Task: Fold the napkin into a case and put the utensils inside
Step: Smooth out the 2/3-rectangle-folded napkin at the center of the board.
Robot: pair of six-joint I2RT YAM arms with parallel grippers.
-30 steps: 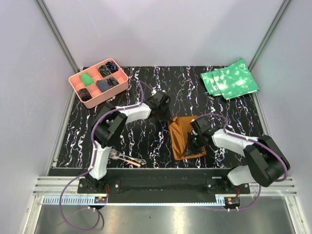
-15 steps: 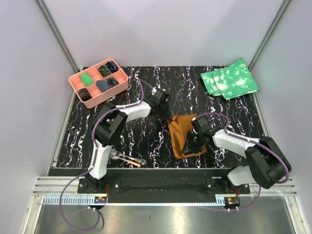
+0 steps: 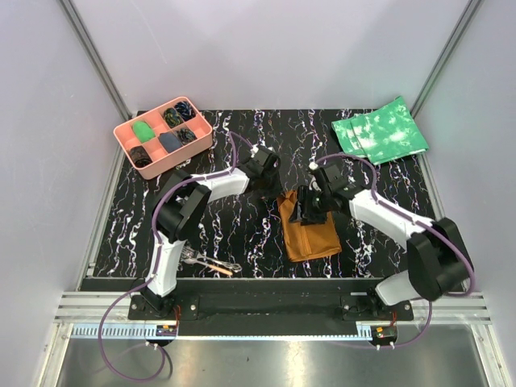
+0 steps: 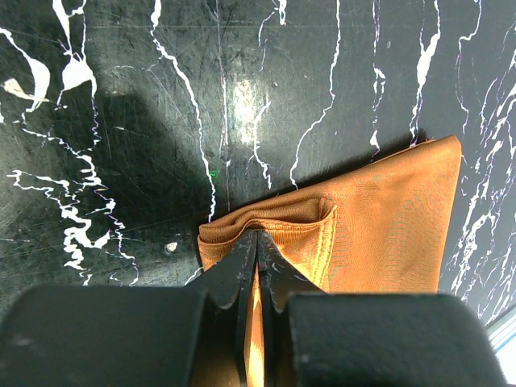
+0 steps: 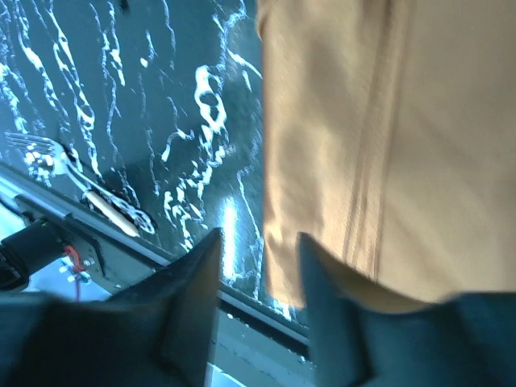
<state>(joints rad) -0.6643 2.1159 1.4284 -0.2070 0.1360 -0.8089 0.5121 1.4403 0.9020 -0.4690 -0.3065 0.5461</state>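
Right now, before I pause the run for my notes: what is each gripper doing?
Left gripper: shut on the napkin, at its folded edge.
Right gripper: open, holding nothing.

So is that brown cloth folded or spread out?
Folded: the napkin lies as a narrow oblong, with doubled layers showing at its edge.

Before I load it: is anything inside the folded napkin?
Nothing visible. Both utensils lie on the table, apart from the napkin. The space between its layers is covered, so I cannot see in.
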